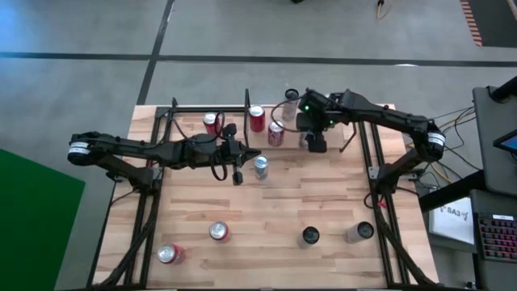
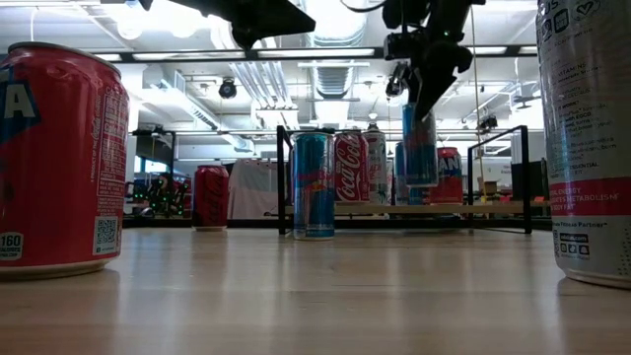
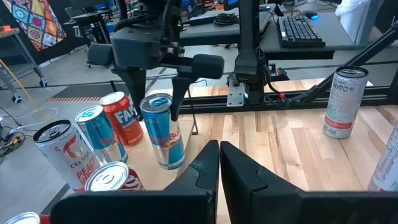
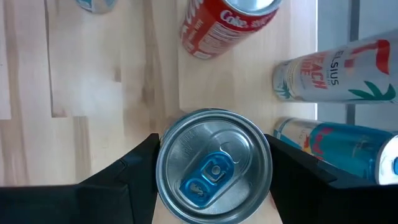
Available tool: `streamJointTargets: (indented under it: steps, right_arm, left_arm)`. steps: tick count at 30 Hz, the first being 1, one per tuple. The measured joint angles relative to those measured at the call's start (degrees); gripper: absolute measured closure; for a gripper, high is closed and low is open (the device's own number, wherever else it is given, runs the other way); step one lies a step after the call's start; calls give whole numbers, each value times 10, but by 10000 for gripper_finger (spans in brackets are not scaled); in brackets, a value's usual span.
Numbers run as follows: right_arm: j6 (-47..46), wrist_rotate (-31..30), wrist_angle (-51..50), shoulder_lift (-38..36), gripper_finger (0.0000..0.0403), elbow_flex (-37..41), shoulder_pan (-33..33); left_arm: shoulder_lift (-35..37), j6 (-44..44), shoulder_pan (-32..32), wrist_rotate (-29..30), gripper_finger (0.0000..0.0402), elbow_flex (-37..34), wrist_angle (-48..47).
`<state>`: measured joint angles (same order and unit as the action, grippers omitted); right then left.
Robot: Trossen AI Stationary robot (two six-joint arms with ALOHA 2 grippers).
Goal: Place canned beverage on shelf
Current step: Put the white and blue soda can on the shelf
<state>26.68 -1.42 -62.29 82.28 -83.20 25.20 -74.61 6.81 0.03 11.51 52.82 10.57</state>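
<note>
blue can (image 4: 213,165) sits clamped between the right end effector (image 4: 211,177) fingers.

the high view is looking straight down from above, taking in the whole table (image 1: 266,226) and both arms. the low view is sitting at table-top height, facing level across the planks toward the shelf (image 2: 434,208) and the room behind; near cans are looming large at its edges. the left wrist view is looking forward past its own fingers (image 3: 199,171) across the table toward the right gripper (image 3: 155,87). the right wrist view is pointing steeply down, very close over the blue can (image 4: 213,165) between its fingers. all four views are sharing that blue can (image 1: 311,139) (image 2: 420,145) (image 3: 163,132) by the shelf.
</note>
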Motion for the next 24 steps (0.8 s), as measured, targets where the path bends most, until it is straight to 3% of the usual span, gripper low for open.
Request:
streamJointTargets:
  steps: [10, 24]
  right_arm:
    - [27, 31, 31, 0, 174, 22, 33]
    - [48, 14, 61, -1, 174, 62, 42]
  left_arm:
    - [0, 2, 0, 0, 402, 0, -1]
    - [0, 2, 0, 0, 402, 0, -2]
